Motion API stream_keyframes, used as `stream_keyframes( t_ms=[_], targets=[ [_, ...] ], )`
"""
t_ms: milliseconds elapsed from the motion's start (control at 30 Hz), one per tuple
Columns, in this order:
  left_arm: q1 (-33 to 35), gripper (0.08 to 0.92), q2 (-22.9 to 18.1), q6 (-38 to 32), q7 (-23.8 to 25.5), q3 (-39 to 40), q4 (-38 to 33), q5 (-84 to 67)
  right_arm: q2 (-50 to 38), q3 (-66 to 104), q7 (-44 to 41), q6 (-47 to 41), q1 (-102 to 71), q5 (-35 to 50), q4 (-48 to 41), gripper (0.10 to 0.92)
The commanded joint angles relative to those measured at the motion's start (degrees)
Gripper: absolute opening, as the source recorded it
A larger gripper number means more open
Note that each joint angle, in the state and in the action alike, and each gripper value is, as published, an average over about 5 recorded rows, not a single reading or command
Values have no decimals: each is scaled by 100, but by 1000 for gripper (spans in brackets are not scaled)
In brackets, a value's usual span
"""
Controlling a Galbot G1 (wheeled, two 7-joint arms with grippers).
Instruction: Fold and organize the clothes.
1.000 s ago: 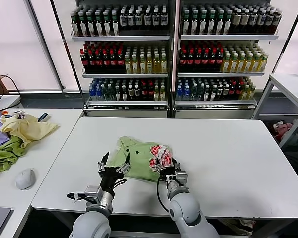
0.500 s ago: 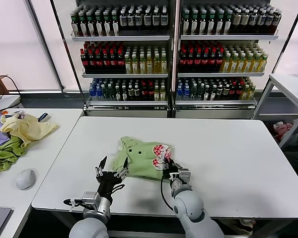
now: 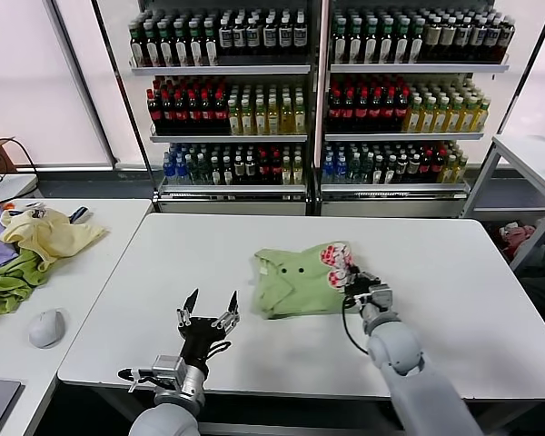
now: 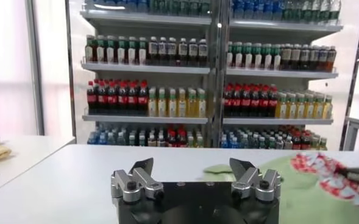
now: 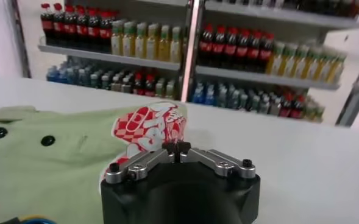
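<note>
The polo shirt [image 3: 295, 283] lies mid-counter, its printed edge pinched by the closed right gripper [image 3: 352, 281], apparently for dragging it to the right, while the left gripper [image 3: 208, 317] waits open near the front edge.

Grey arms, black grippers (seemingly cabled).

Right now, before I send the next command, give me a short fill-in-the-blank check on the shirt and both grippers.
1. The right gripper is shut on the ____ edge of the polo shirt.
2. The left gripper hangs over bare table with its fingers ____.
3. The shirt's red-and-white graphic lies on the side nearest the ____ gripper.
4. The pile of other garments lies on the ____ table.

Missing words: right; open; right; left
</note>
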Motion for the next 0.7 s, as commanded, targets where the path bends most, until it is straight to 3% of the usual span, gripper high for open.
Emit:
stream_keyframes(
  t_ms=[33, 167, 467, 700],
  targets=[
    [13, 823, -25, 6, 17, 36, 3, 66, -789, 584, -876, 344, -74, -602, -131, 114],
    [12, 823, -30, 1, 34, 59, -15, 112, -549, 1006, -635, 887, -811, -474, 469, 147],
    [3, 823, -41, -22, 85, 133, -100, 221, -103, 1939, -356, 1554, -2468, -243, 2228, 394],
    [-10, 823, -45, -42, 126, 178, -176, 274, 80, 2198, -378, 1661, -3418, -146, 3033, 602]
  ],
)
